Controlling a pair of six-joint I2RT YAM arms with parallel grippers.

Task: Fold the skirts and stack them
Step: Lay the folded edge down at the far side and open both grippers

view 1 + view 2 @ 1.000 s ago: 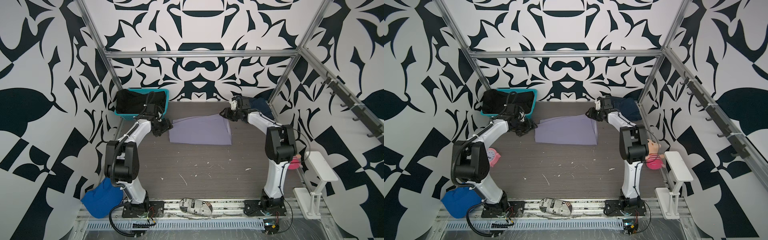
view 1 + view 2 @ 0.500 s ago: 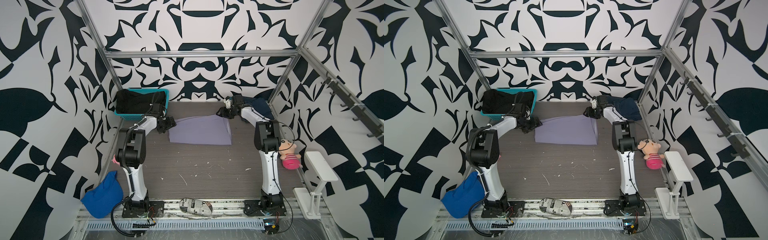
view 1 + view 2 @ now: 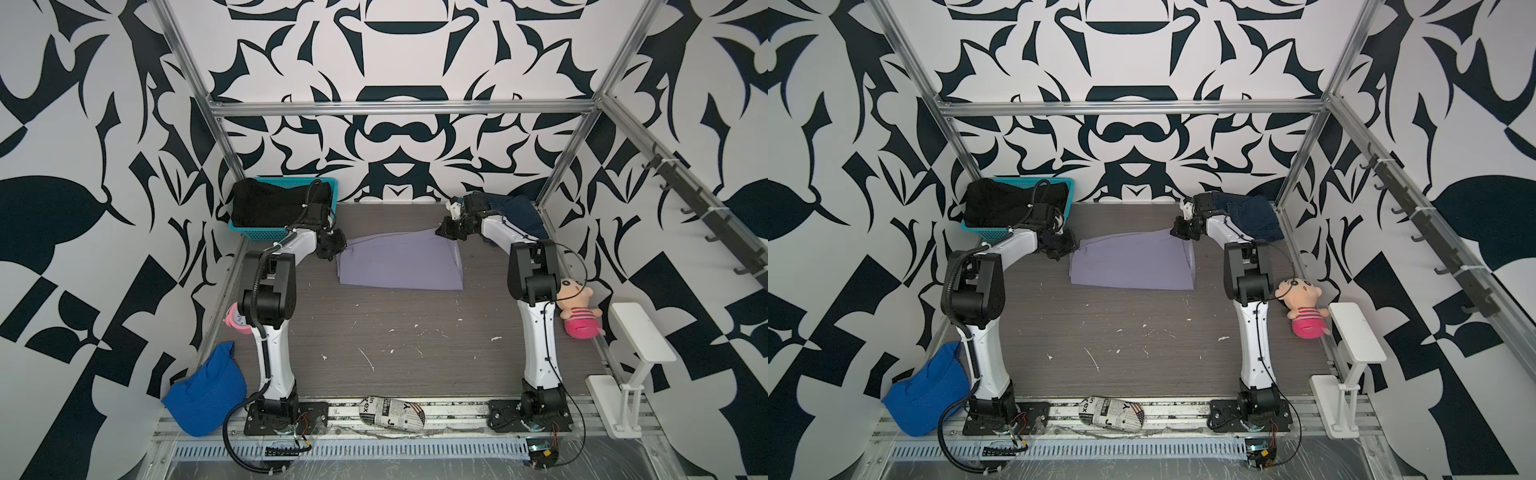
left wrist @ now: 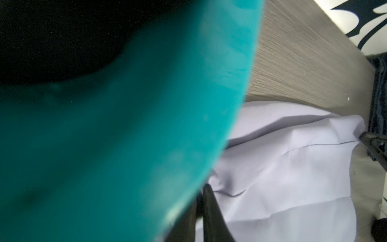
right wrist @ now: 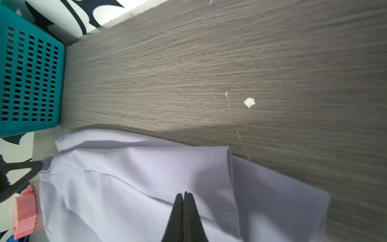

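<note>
The pale lavender skirt lies flat at the back middle of the table. My left gripper is shut on its far left corner, right beside the teal basket. My right gripper is shut on its far right corner, and the far edge runs slightly raised between the two. The lavender skirt has a folded flap on the right side. The dark blue denim skirt lies at the back right corner. The black skirt fills the basket.
A pink alarm clock sits by the left arm. A bright blue mesh cloth lies at the front left and a newspaper-print bundle on the front rail. A plush doll and a white stand are at the right.
Both grippers have closed on the lavender skirt's far corners. The left gripper has shifted a little towards the skirt's corner; the skirt itself lies as before.
</note>
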